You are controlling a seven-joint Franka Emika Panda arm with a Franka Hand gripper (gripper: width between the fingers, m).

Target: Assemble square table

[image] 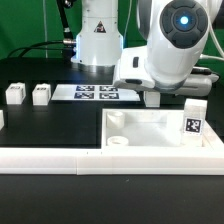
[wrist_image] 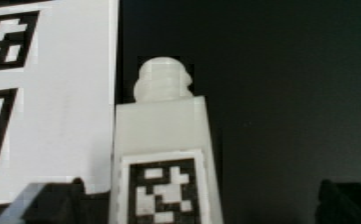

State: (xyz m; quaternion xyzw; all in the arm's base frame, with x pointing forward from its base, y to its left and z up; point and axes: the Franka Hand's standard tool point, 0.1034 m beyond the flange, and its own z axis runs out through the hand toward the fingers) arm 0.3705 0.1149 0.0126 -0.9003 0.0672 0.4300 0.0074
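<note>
The square table's white tray-like top (image: 160,128) lies at the exterior view's right, with a round socket (image: 120,141) near its front corner. One tagged white leg (image: 193,121) stands by the top's right rim. Two more legs (image: 14,95) (image: 41,94) sit on the black table at the left. My gripper (image: 150,98) hangs low behind the top, beside the marker board's right end. In the wrist view a further leg (wrist_image: 164,150) with a threaded tip lies between my open gripper's (wrist_image: 195,205) dark fingertips (wrist_image: 44,205), with gaps on both sides.
The marker board (image: 97,93) lies flat behind the top, and shows in the wrist view (wrist_image: 35,90) right beside the leg. A long white low rail (image: 60,158) runs along the front. The robot's base (image: 97,40) stands at the back.
</note>
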